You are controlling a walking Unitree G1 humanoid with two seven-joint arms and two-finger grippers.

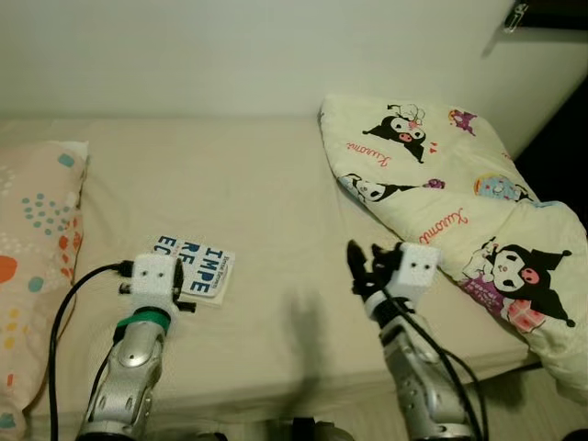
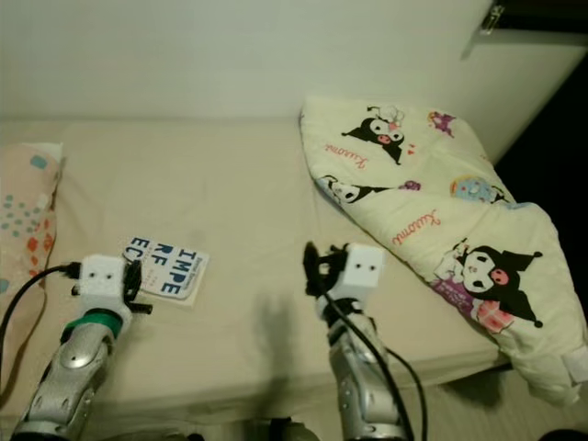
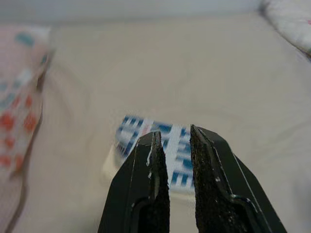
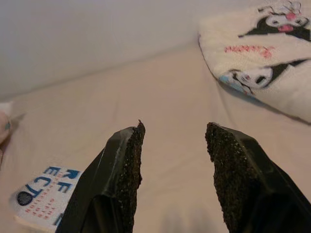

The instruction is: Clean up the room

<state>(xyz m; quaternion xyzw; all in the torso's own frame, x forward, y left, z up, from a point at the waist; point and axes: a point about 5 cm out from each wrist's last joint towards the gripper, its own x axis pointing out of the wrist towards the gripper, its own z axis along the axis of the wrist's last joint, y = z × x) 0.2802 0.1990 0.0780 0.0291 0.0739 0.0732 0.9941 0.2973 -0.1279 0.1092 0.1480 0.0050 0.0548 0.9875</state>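
A small book (image 1: 200, 268) with big blue letters on a white cover lies flat on the beige bed sheet (image 1: 230, 175). My left gripper (image 3: 174, 135) hovers just at the book's near edge, its fingers drawn close together with nothing between them. Out over bare sheet to the book's right, my right gripper (image 1: 366, 262) is open and empty. A cream quilt (image 1: 441, 193) printed with black cartoon characters lies bunched along the right side of the bed, just beyond the right gripper.
A peach pillow (image 1: 32, 266) with coloured spots lies at the bed's left edge. A pale wall (image 1: 230, 55) runs behind the bed. The quilt hangs over the bed's near right corner. A black cable (image 1: 62, 317) loops by my left arm.
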